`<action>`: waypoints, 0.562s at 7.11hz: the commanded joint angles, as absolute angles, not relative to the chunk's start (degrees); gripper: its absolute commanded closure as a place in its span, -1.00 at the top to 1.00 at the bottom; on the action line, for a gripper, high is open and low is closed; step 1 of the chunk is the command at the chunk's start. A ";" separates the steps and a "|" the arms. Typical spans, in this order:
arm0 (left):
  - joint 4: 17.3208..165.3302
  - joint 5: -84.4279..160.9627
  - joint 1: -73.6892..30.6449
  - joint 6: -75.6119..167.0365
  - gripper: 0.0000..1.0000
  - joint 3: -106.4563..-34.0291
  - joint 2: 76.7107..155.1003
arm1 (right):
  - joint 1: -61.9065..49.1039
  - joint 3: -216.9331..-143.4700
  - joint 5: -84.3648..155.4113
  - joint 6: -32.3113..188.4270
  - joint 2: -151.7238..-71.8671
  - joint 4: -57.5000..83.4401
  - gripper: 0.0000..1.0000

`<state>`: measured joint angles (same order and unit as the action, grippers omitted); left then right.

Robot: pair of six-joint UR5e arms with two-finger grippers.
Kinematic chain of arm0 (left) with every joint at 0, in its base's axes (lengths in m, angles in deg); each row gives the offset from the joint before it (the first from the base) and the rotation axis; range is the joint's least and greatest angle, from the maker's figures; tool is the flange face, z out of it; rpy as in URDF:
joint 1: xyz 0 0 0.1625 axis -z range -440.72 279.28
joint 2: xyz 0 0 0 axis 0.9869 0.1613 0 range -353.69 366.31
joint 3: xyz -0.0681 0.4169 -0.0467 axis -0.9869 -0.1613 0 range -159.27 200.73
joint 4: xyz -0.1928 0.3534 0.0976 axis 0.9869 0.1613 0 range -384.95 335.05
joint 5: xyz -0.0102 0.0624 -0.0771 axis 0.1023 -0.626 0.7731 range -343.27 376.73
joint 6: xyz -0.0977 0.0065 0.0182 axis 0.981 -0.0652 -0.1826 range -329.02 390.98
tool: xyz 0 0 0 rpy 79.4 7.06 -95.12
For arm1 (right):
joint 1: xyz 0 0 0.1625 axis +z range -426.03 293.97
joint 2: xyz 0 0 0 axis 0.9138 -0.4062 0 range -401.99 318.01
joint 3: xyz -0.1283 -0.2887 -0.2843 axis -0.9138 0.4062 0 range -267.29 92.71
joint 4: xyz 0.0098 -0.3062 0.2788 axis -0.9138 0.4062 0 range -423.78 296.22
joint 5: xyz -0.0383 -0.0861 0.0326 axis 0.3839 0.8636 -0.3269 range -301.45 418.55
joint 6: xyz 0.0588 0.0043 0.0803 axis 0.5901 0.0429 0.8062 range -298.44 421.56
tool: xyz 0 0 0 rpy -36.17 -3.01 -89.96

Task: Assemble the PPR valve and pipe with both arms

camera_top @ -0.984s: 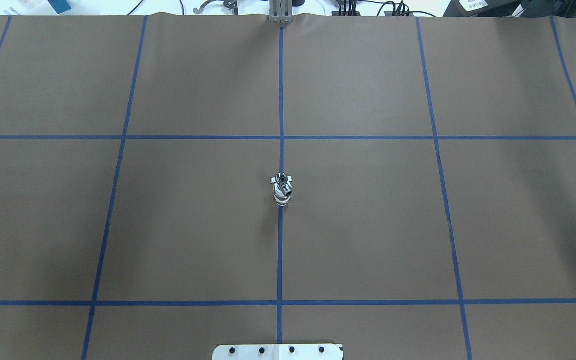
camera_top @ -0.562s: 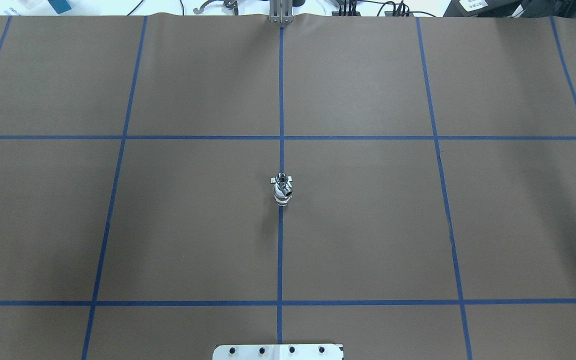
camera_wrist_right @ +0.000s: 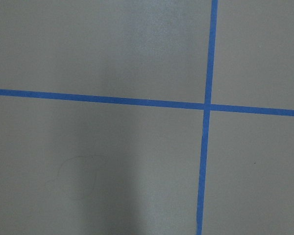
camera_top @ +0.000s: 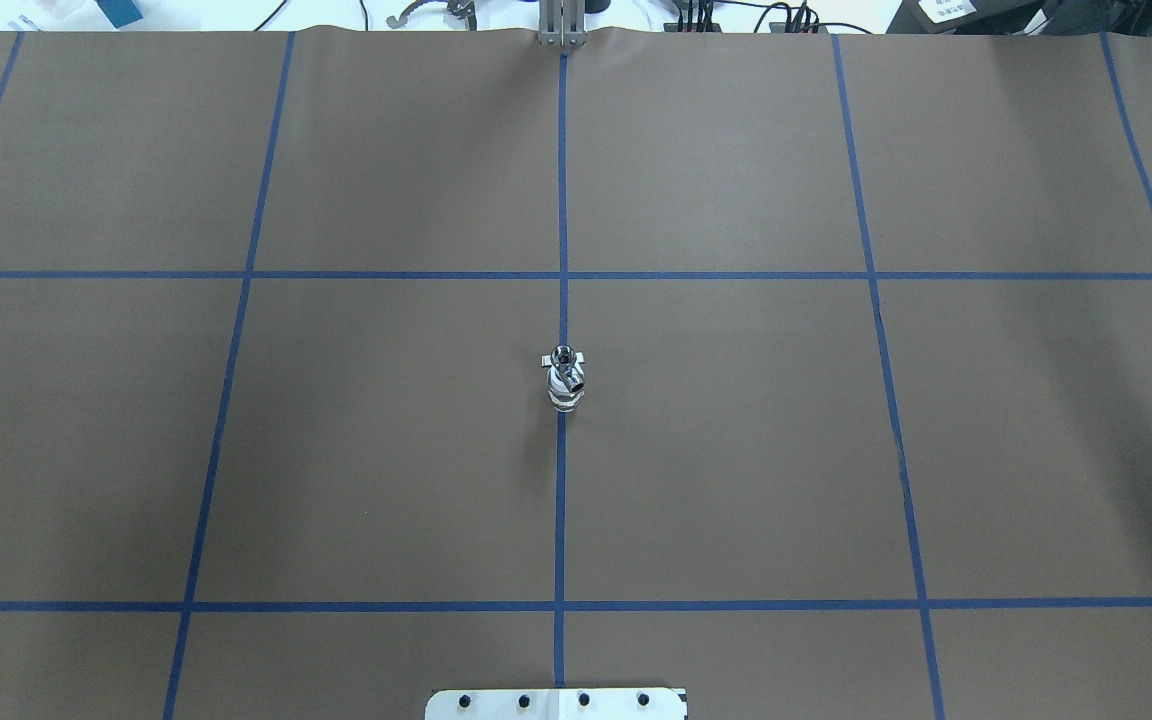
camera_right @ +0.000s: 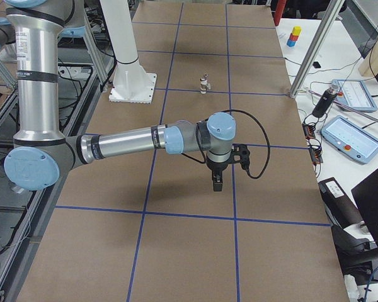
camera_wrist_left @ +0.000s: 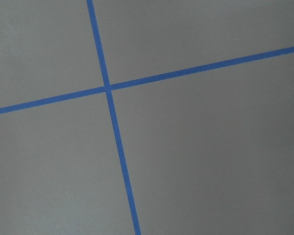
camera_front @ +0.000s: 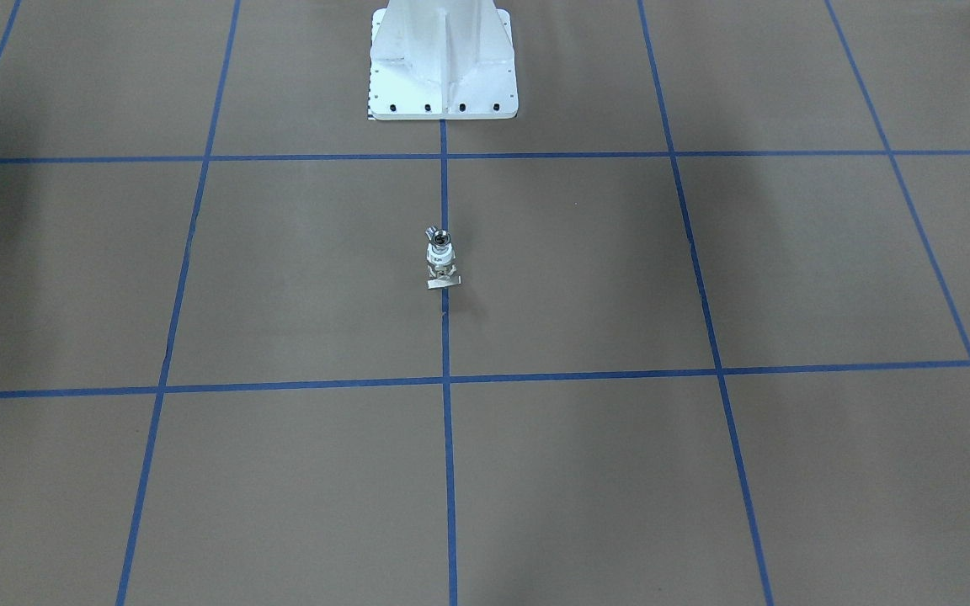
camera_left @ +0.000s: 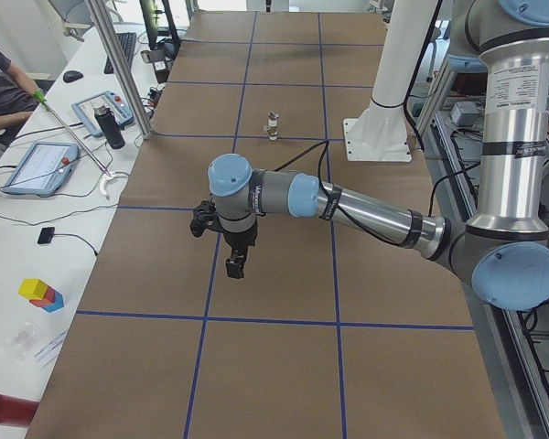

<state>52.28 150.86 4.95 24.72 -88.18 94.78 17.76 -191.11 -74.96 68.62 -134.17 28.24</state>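
Observation:
The PPR valve (camera_top: pixel 564 395), white and silvery, stands near the table's middle on the blue centre line, and also shows in the front view (camera_front: pixel 441 255). The pipe (camera_front: pixel 441 238) shows as a shiny round end on it; the two look joined as one small piece. My left gripper (camera_left: pixel 233 267) hangs over the table far from the piece, towards the table's left end. My right gripper (camera_right: pixel 217 186) hangs likewise towards the right end. Both show only in the side views, so I cannot tell whether they are open or shut. Neither touches the piece.
Brown paper with a blue tape grid (camera_top: pixel 562 200) covers the table. The white pedestal base (camera_front: pixel 443 59) stands at the robot's side. Both wrist views show only paper and tape crossings (camera_wrist_left: pixel 108 88). Tablets (camera_right: pixel 349 135), cables and an operator (camera_left: pixel 0 82) are beyond the far edge.

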 commanded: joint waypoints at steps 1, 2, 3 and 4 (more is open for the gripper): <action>52.30 150.86 4.98 24.65 0.99 -88.61 94.73 | 17.73 -191.09 -74.96 68.68 -134.10 28.24 1.00; 52.30 150.94 4.98 24.65 0.99 -88.70 94.73 | 17.64 -191.09 -74.96 68.68 -134.10 28.24 1.00; 52.39 150.94 4.98 24.65 0.99 -88.70 94.73 | 17.55 -191.01 -74.87 68.68 -134.10 28.24 1.00; 52.39 150.94 4.98 24.65 0.99 -88.78 94.73 | 17.38 -190.92 -74.87 68.68 -134.01 28.24 1.00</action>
<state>52.36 150.93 4.98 24.66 -88.70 94.74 17.55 -191.01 -74.90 68.67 -134.07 28.24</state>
